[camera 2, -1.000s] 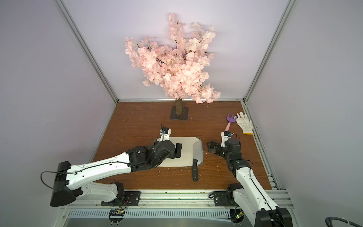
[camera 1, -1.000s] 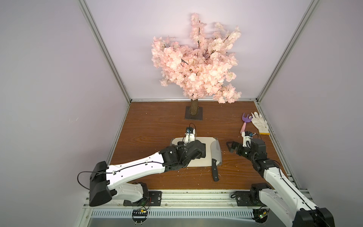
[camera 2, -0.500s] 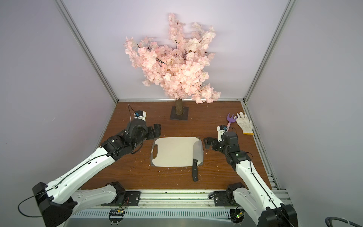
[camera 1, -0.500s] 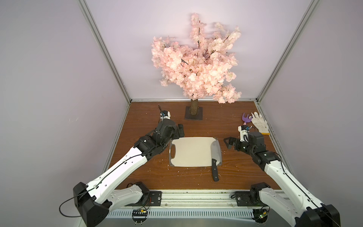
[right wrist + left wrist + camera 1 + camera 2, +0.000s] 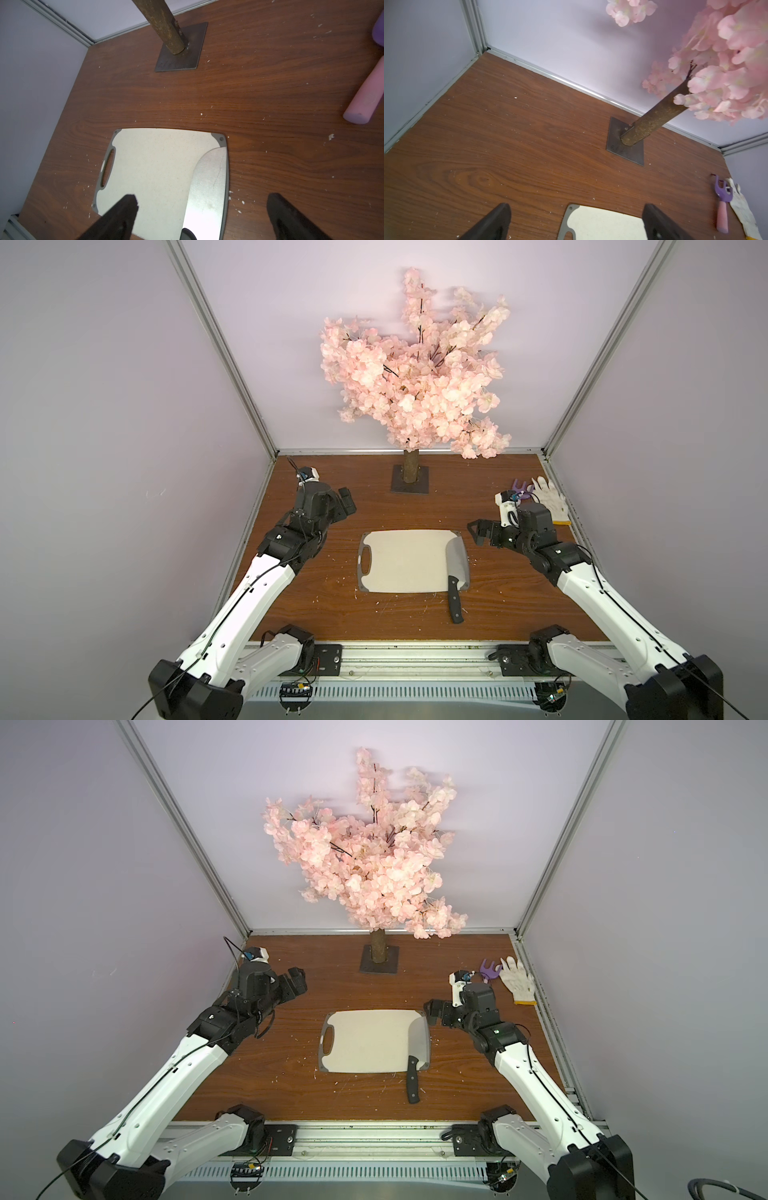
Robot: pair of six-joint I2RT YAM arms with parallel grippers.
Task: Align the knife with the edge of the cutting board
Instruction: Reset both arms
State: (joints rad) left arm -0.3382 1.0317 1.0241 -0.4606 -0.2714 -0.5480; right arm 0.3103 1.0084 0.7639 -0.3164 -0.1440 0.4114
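1. Nearest, the broad grey steel knife with a black riveted handle (image 5: 456,572) lies flat; its handle juts past the board's near long edge onto the brown wood-grain table (image 5: 332,605); nothing grips it.
2. Its blade rests on the pale beige rectangular cutting board with a dark grey rim (image 5: 403,564), the straight back running close along the short edge on the right arm's side; the oval cutout is at the opposite end.
3. The right gripper (image 5: 478,533) hovers just beside the board's far right corner, jaws spread wide, empty; the left gripper (image 5: 346,506) hangs farther back, well apart from the board, likewise wide open and empty.
4. Farther right, a purple-and-pink toy garden fork (image 5: 490,970) lies beside a white fabric glove (image 5: 517,979).
5. Farthest, a pink-blossomed artificial tree (image 5: 415,377) stands on a dark square metal plate (image 5: 422,487).
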